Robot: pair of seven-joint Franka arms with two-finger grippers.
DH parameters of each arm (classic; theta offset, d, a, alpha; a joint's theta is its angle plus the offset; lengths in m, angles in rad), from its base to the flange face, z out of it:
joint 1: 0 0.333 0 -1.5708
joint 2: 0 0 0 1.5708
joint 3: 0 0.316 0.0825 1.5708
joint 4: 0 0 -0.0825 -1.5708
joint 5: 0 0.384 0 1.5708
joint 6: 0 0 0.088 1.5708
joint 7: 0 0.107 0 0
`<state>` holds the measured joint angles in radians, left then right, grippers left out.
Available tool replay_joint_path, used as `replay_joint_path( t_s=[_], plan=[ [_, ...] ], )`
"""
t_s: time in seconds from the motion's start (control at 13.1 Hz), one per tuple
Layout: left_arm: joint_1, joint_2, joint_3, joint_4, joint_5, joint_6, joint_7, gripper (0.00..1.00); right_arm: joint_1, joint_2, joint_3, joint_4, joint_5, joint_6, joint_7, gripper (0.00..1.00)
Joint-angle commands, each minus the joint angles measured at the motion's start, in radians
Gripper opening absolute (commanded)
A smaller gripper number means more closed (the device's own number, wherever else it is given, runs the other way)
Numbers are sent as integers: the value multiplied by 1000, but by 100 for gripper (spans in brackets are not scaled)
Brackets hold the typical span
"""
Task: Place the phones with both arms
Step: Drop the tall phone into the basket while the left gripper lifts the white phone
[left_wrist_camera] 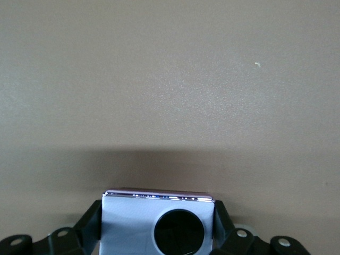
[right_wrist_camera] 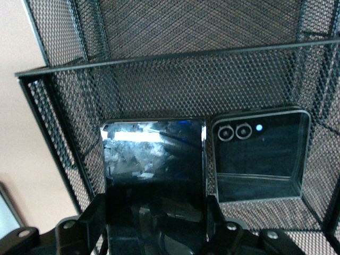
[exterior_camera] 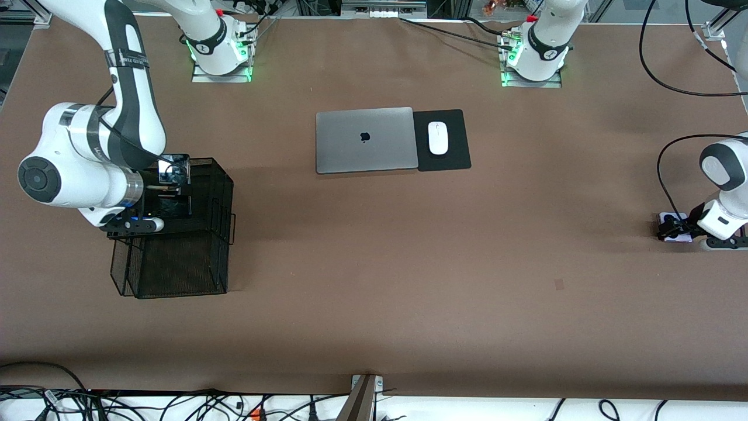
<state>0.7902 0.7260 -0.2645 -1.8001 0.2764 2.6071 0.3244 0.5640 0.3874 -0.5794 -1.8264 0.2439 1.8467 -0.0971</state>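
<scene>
My left gripper (exterior_camera: 672,229) is low at the left arm's end of the table. Its fingers press both sides of a pale lilac-white phone (left_wrist_camera: 127,223) with a black circle, which rests on the brown table (exterior_camera: 681,236). My right gripper (right_wrist_camera: 155,212) hangs in a black mesh basket (right_wrist_camera: 175,58), shut on a long glossy black phone (right_wrist_camera: 154,159) held upright (exterior_camera: 174,168). A small squarish black phone (right_wrist_camera: 260,156) with two camera rings stands in the basket beside the held one.
The mesh basket (exterior_camera: 175,263) stands at the right arm's end of the table. A shut silver laptop (exterior_camera: 365,140) lies mid-table near the bases, beside a white mouse (exterior_camera: 437,138) on a black pad (exterior_camera: 453,159).
</scene>
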Motion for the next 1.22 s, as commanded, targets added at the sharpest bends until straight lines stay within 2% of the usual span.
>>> replay_joint_path(
  t_s=[0.0,0.23,0.38,0.46,0.53,0.61,0.68,0.76,0.84,1.14],
  plan=[
    [-3,-8,-9,-2,6,1,-19,0,10,16,3,-5,5,51,-4,0],
    [-15,-39,-42,36,6,-122,-77,0,10,22,4,-2,6,54,0,1],
    [-28,-56,-55,74,6,-206,-97,0,10,33,4,-2,32,60,0,11],
    [-49,-69,-62,85,6,-235,-120,0,10,39,4,1,37,60,2,12],
    [-74,-77,-65,94,6,-257,-170,0,13,41,4,2,41,63,4,20],
    [-109,-80,-74,100,6,-280,-233,0,13,41,4,2,44,66,5,40],
    [-153,-85,-79,104,7,-294,-302,0,13,41,4,2,46,66,7,69],
    [-214,-98,-79,104,13,-306,-377,0,13,39,4,6,46,65,7,87],
    [-264,-100,-79,107,20,-329,-437,0,13,39,4,6,46,65,5,99],
    [-497,-100,-71,151,21,-393,-651,0,13,39,4,42,46,49,8,99]
  ],
)
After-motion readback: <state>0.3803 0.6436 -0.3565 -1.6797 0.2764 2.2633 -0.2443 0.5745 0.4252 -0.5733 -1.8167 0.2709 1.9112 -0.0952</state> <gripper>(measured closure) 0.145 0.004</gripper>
